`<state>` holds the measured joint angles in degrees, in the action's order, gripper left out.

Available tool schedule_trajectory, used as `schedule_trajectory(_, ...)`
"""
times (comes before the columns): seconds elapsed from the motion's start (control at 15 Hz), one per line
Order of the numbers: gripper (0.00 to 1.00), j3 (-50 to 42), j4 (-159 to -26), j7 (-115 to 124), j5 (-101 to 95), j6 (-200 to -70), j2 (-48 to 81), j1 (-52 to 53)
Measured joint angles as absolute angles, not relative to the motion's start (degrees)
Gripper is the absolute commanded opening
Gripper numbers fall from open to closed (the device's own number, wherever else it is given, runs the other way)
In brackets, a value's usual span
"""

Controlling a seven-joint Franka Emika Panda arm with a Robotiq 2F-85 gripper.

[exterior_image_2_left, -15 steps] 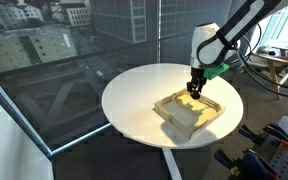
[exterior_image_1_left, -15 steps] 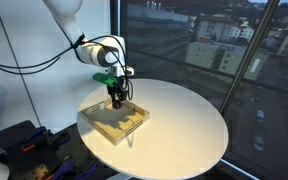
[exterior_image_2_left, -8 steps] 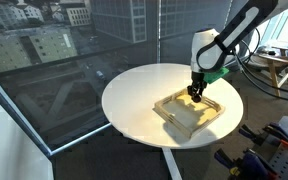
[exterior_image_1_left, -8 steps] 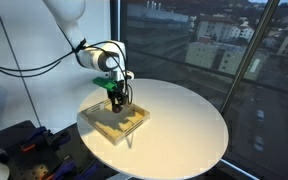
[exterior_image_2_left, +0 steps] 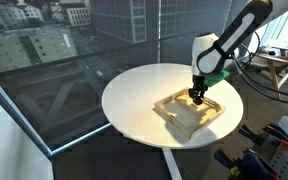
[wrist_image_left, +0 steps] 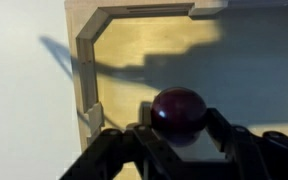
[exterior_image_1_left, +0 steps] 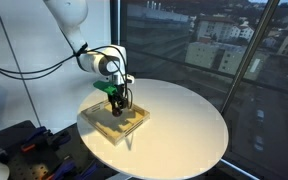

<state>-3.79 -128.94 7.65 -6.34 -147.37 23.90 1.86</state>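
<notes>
My gripper point(wrist_image_left: 179, 125) is shut on a dark red ball point(wrist_image_left: 178, 108) and holds it just above the floor of a shallow wooden tray point(wrist_image_left: 89, 50). In both exterior views the gripper point(exterior_image_1_left: 118, 103) point(exterior_image_2_left: 195, 96) hangs straight down inside the tray point(exterior_image_1_left: 96, 123) point(exterior_image_2_left: 170, 117), near its rim, and the ball shows there as a small dark blob. The tray lies on a round white table point(exterior_image_1_left: 184, 125) point(exterior_image_2_left: 134, 95). The wrist view shows the tray's raised rim with a gap at its left side.
The table stands by large windows with city buildings point(exterior_image_1_left: 219, 50) outside. Cables hang from the arm and clamps lie on a dark worktop by the robot's base. A wooden chair point(exterior_image_2_left: 274, 65) stands behind the arm.
The gripper has come down a little with the ball still in it, now low over the tray floor.
</notes>
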Motion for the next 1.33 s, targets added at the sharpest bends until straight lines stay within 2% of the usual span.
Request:
schedule_trajectory(0.07, 0.74, -3.9, -128.9, 7.7, -6.3, -147.4, 23.9, 1.9)
schedule_trajectory(0.13, 0.82, -3.9, -128.9, 7.7, -6.3, -147.4, 24.0, 2.0)
schedule_trajectory(0.2, 0.84, -4.0, -128.9, 7.7, -6.3, -147.4, 24.0, 2.0)
schedule_trajectory(0.33, 1.00, -4.1, -128.9, 7.8, -6.3, -147.4, 24.1, 2.1)
schedule_trajectory(1.33, 1.00, -4.5, -128.7, 7.8, -6.3, -147.4, 24.0, 2.1)
